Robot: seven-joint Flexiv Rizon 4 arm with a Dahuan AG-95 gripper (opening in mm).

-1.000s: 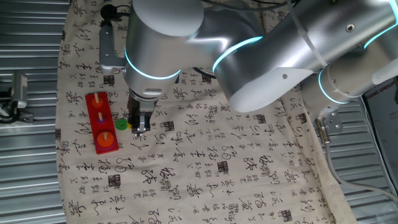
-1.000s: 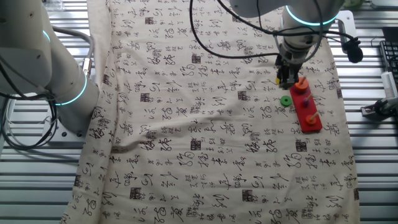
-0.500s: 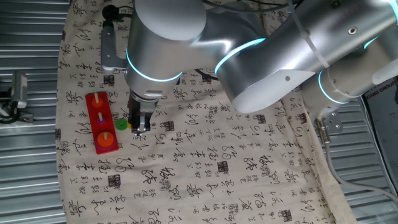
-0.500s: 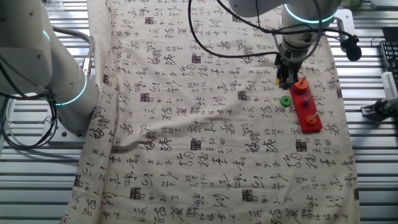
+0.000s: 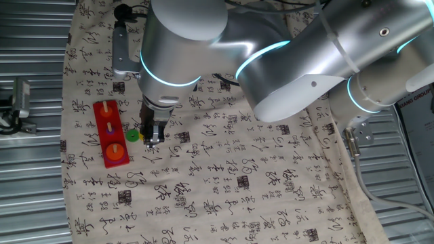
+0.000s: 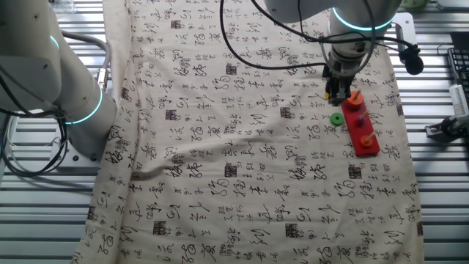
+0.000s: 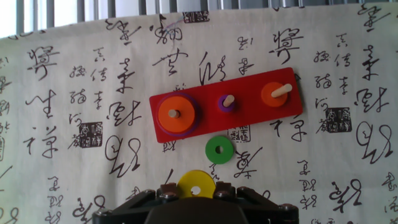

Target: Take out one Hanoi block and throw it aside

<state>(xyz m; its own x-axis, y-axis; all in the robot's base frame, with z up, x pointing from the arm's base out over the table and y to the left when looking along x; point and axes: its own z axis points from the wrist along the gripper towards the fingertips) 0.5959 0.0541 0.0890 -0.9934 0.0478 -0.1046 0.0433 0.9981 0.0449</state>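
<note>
The Hanoi block, a small yellow ring (image 7: 196, 185), sits between my gripper's fingers (image 7: 196, 193) at the bottom of the hand view, and the jaws are closed against its sides. The gripper (image 5: 153, 135) hangs low over the cloth, just right of the red peg board (image 5: 107, 112); it also shows in the other fixed view (image 6: 335, 94). The board (image 7: 249, 111) carries a large orange ring (image 7: 174, 114), a purple ring (image 7: 227, 102) and a small orange ring (image 7: 275, 93). A green ring (image 7: 218, 149) lies on the cloth between the board and the gripper.
A patterned cloth (image 5: 237, 183) covers the table, with folds near its middle (image 6: 220, 147). My robot arm's base (image 6: 66, 95) stands at the cloth's edge. Metal slats (image 5: 27, 190) lie beyond the cloth's edges.
</note>
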